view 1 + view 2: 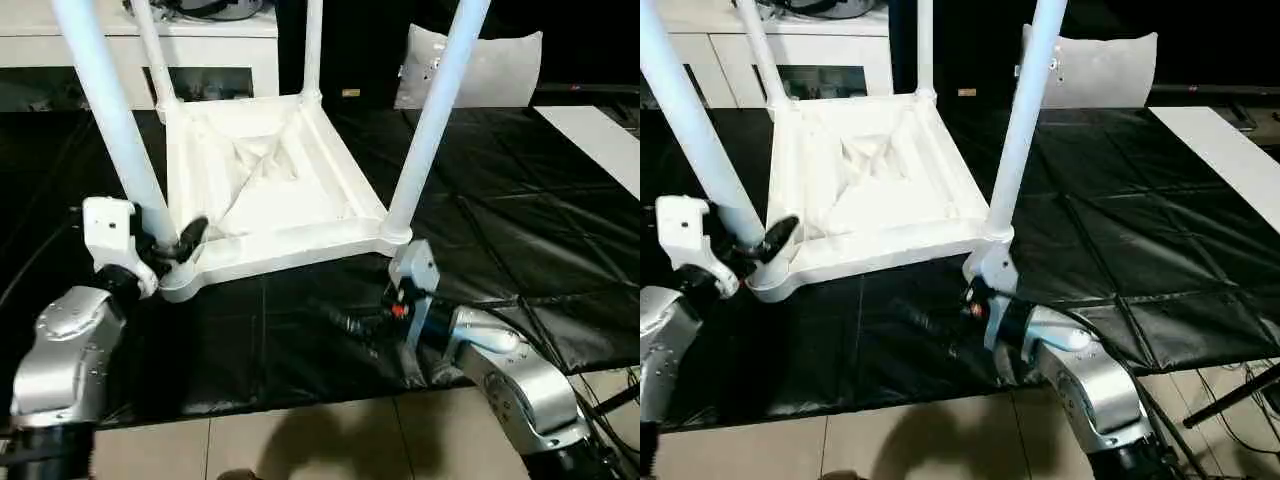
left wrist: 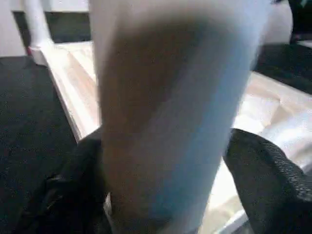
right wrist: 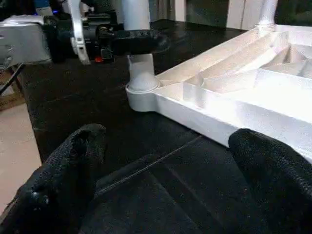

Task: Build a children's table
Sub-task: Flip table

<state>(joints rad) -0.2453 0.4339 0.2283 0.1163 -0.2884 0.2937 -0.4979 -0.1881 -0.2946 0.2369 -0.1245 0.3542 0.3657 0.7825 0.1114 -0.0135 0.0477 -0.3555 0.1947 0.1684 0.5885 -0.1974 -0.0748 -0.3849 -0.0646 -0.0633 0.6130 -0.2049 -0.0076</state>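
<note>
Tabletop (image 1: 265,190) lay upside down on black mat (image 1: 500,200), ribbed underside up, all four corner sockets filled with upright legs. Left gripper (image 1: 172,245) clenched on near-left leg (image 1: 112,120) just above its socket, fingers (image 2: 265,175) flanking tube on both sides. Right gripper (image 3: 165,165) released, fingers (image 3: 68,165) spread wide apart, low over mat, empty, tabletop edge just ahead. Near-right leg (image 1: 435,110) stood just beyond right wrist. Grey cushion (image 1: 480,65) lay far behind table.

White tabletop (image 1: 270,190) and legs (image 1: 437,110) on a black mat (image 1: 500,250).
</note>
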